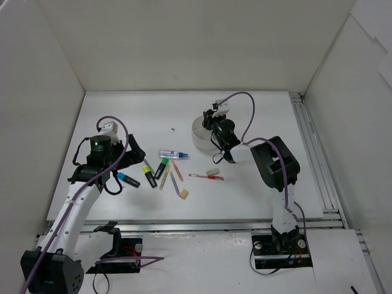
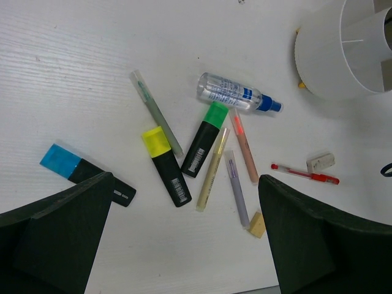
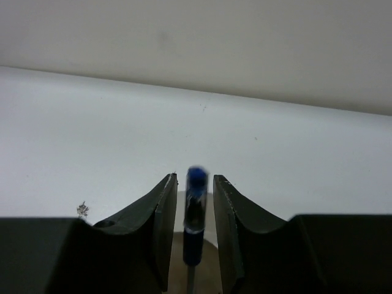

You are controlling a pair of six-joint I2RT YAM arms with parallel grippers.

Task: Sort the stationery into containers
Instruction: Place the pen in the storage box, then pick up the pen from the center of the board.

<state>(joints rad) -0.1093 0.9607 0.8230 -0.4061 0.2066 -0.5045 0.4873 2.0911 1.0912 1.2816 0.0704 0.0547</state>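
My right gripper (image 1: 211, 119) hangs over the round white tub (image 1: 199, 136). In the right wrist view a blue pen (image 3: 195, 208) stands upright between its jaws (image 3: 195, 179), with a thin gap on each side and its top blurred. My left gripper (image 1: 122, 165) is open and empty above the loose stationery, its midpoint (image 2: 185, 184) near the yellow-capped highlighter (image 2: 165, 165). A blue-capped highlighter (image 2: 61, 161), a green-capped highlighter (image 2: 205, 139), a clear blue-capped tube (image 2: 236, 94), several thin pens, a red pen (image 2: 304, 174) and two erasers (image 2: 320, 162) (image 2: 257, 225) lie on the table.
The tub also shows at the top right of the left wrist view (image 2: 334, 55), with inner dividers. White walls enclose the table on three sides. A metal rail (image 1: 312, 153) runs along the right edge.
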